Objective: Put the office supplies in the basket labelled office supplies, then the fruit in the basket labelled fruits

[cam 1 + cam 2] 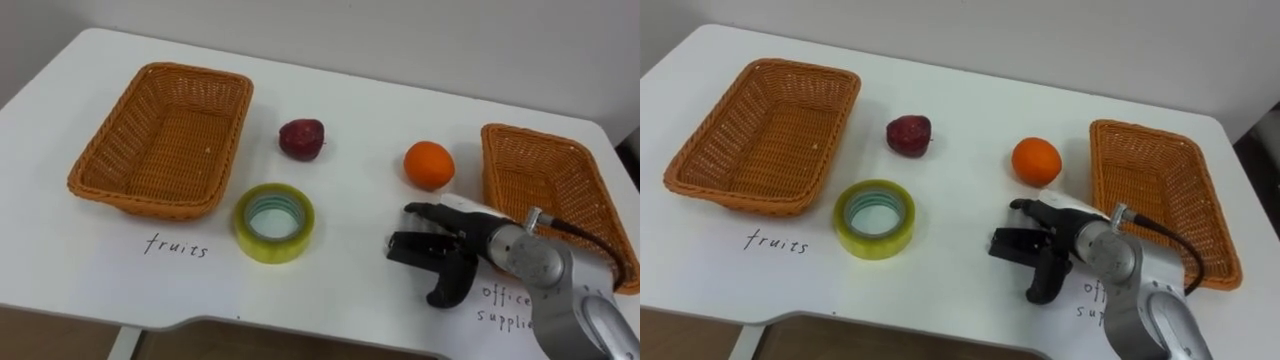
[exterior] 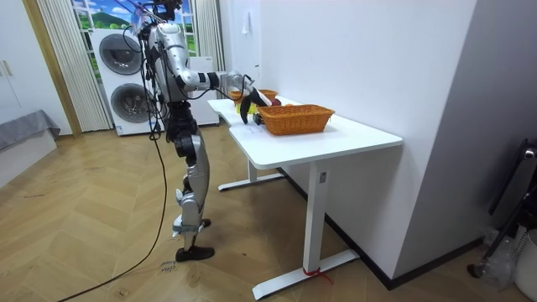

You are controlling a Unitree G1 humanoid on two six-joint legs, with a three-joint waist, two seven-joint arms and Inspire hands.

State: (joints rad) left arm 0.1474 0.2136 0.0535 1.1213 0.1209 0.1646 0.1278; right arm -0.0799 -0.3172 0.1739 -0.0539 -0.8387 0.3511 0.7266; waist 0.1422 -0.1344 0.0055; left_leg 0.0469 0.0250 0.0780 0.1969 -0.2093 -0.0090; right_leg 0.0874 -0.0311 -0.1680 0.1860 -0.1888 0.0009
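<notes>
I see my right hand (image 1: pixel 462 250) empty, dark fingers loosely spread, above the smooth white table (image 1: pixel 360 110). Round orange (image 1: pixel 429 165) just ahead; glossy yellow tape roll (image 1: pixel 273 222) to its left; woven wicker basket (image 1: pixel 560 185) right.

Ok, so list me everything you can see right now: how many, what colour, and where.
left basket: one, orange-brown wicker, empty, table's left end
right basket: one, orange-brown wicker, empty, table's right end
dark red fruit: one, between the baskets, nearer the left one
orange: one, orange, just left of the right basket
tape roll: one, yellow-green, lying flat by the left basket's near right corner
handwritten labels: two, dark ink, one in front of each basket
table: one, white
washing machines: two, white, stacked behind the robot
right hand: one, black, open, holding nothing, above the table in front of the orange
</notes>
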